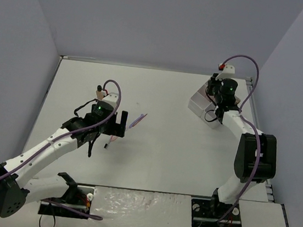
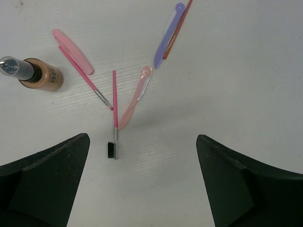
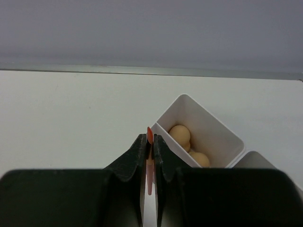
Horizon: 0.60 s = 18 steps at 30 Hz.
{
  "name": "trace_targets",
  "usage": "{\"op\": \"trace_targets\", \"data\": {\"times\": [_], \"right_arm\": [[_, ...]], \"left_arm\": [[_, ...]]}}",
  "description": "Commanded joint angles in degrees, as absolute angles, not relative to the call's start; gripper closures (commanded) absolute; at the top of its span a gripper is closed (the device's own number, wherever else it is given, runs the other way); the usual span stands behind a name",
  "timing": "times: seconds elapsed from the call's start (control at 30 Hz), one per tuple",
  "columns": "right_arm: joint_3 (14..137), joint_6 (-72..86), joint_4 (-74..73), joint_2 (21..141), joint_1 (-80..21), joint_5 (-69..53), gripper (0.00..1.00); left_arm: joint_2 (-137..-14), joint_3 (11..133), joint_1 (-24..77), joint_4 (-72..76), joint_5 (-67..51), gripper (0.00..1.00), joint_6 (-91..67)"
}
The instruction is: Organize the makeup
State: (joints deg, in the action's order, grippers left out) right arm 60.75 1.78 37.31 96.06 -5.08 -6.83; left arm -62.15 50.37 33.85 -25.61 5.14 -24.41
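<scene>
In the left wrist view the makeup lies loose on the table ahead of my left gripper point(image 2: 142, 138): a tan bottle point(image 2: 41, 76) standing upright, pink pencils point(image 2: 86, 78), a pink-handled brush point(image 2: 114, 118) and a purple pencil point(image 2: 166, 37) with an orange one beside it. That gripper point(image 1: 118, 123) is open with nothing between its fingers. My right gripper point(image 3: 148, 138) is shut on a thin orange pencil point(image 3: 149, 134) and hangs over the white tray point(image 1: 198, 104) at the back right. Two beige sponges point(image 3: 181, 135) lie in one tray compartment.
The tray's compartment walls point(image 3: 204, 119) stand just right of the right fingers. The enclosure's back wall point(image 1: 162, 26) and right wall are close to the tray. The tan bottle point(image 1: 100, 91) lies behind the left wrist in the top view.
</scene>
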Motion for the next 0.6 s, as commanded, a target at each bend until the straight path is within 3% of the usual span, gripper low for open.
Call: {"op": "trace_targets", "data": {"times": [0.0,0.17,0.27,0.4,0.57], "right_arm": [[65.3,-1.6,47.9,97.7,-4.1,-7.3,1.00],[66.8,-3.0,47.8,100.5,-3.8,-8.4,1.00],[66.4,-4.0,47.6,102.1,-3.6,-9.1,0.94],[65.6,-5.0,46.8,102.6,-3.6,-10.2,0.78],[64.9,-5.7,45.0,100.2,-3.6,-12.0,0.48]], "left_arm": [[-60.1,51.4,33.7,-27.3,8.9,0.04,-25.8],[-59.9,51.2,33.6,-27.6,9.3,0.03,-26.5],[-60.0,51.2,33.5,-27.5,9.4,0.03,-27.2],[-60.0,51.0,33.5,-27.7,9.3,0.03,-28.1],[-59.6,51.5,33.5,-28.7,10.2,0.03,-28.5]]}}
